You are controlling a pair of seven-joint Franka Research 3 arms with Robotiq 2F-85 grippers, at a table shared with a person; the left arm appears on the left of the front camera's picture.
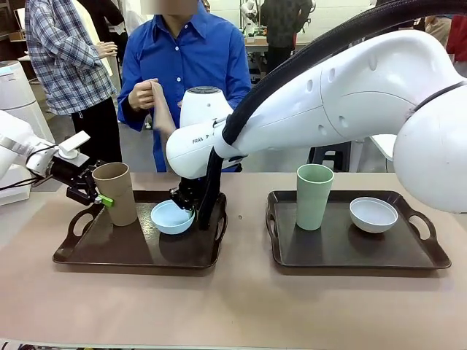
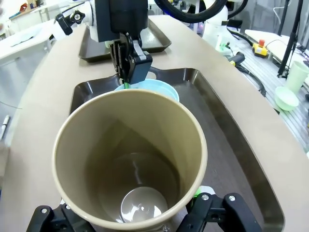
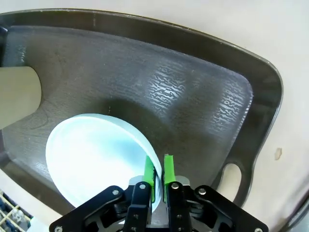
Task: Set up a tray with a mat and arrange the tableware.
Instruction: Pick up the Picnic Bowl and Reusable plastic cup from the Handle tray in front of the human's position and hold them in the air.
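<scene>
My left gripper [image 1: 102,198] is shut on the tan cup [image 1: 117,191], which stands upright at the left end of the left tray [image 1: 139,255]; the left wrist view looks down into the cup [image 2: 130,159]. My right gripper [image 3: 158,176] is shut on the rim of the light blue bowl [image 3: 91,154], in the same tray beside the cup [image 1: 172,216]. The right tray [image 1: 357,251] holds the pale green cup [image 1: 314,195] and the white bowl [image 1: 373,214]. A person's hands hold a rolled tan sheet [image 1: 162,109], perhaps the mat.
The right arm [image 1: 350,95] reaches across the middle of the table, above the gap between the trays. The person in a blue shirt [image 1: 186,58] stands at the far edge. A white appliance [image 1: 18,102] stands at the far left.
</scene>
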